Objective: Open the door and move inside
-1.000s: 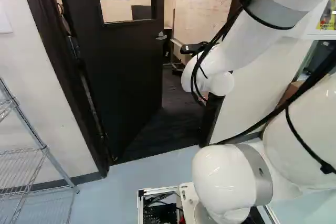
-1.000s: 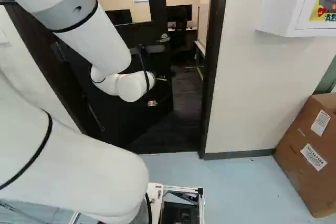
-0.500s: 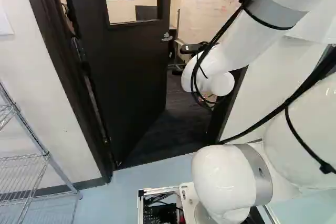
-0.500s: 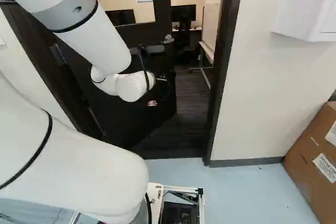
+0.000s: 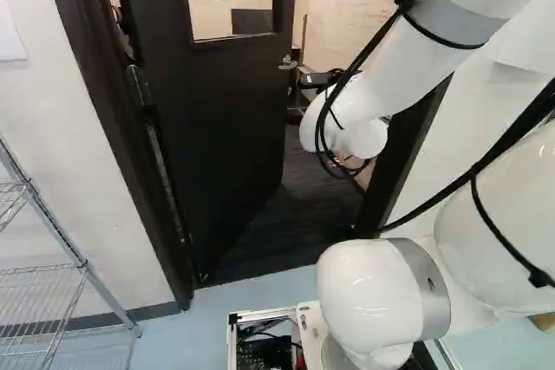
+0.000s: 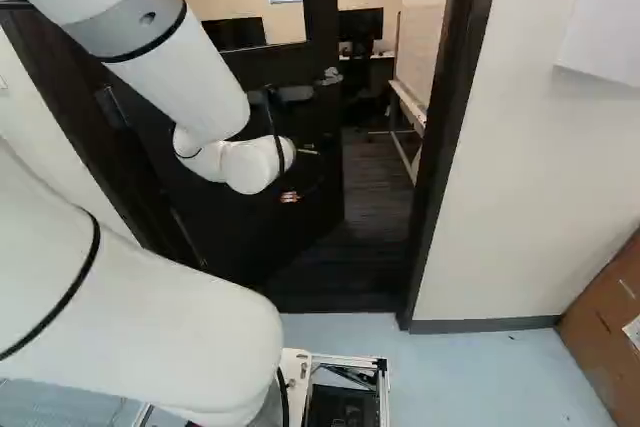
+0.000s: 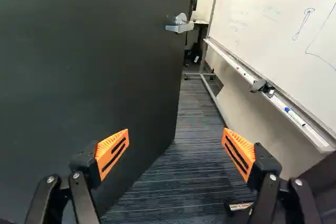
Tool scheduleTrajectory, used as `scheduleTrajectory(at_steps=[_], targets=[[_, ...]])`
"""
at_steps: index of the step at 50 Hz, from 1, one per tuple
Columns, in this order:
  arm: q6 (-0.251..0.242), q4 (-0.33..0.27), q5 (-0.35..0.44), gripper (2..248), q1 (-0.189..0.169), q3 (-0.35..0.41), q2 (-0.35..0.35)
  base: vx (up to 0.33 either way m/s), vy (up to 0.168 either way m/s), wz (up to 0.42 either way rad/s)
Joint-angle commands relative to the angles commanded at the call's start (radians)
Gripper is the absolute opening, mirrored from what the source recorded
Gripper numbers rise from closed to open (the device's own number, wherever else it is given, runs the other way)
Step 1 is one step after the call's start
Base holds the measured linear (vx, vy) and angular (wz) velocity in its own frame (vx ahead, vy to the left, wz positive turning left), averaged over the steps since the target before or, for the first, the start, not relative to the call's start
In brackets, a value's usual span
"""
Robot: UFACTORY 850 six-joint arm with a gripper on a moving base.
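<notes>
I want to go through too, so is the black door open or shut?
Open, but I can't tell if all the way: past the door's edge you can see carpet and a whiteboard.

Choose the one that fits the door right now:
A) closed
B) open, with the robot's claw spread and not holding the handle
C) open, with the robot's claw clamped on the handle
B: the door is swung open, and its handle lies ahead of the gripper, outside its widely parted fingers.
</notes>
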Motion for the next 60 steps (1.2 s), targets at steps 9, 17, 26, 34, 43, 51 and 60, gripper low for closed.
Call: scheduleTrajectory(at_steps=[9, 17, 26, 34, 43, 51, 60], targets=[[0.000, 0.000, 0.000, 247, 0.000, 0.000, 0.000, 0.102, 0.051, -0.004], [0.000, 0.000, 0.000, 247, 0.000, 0.000, 0.000, 0.102, 0.052, -0.003], [0.000, 0.000, 0.000, 247, 0.000, 0.000, 0.000, 0.102, 0.052, -0.003], [0.000, 0.000, 0.000, 247, 0.000, 0.000, 0.000, 0.110, 0.057, 0.035], [0.000, 0.000, 0.000, 247, 0.000, 0.000, 0.000, 0.102, 0.069, 0.116], [0.000, 0.000, 0.000, 247, 0.000, 0.000, 0.000, 0.098, 0.067, 0.113], [0.000, 0.000, 0.000, 247, 0.000, 0.000, 0.000, 0.106, 0.072, 0.123]])
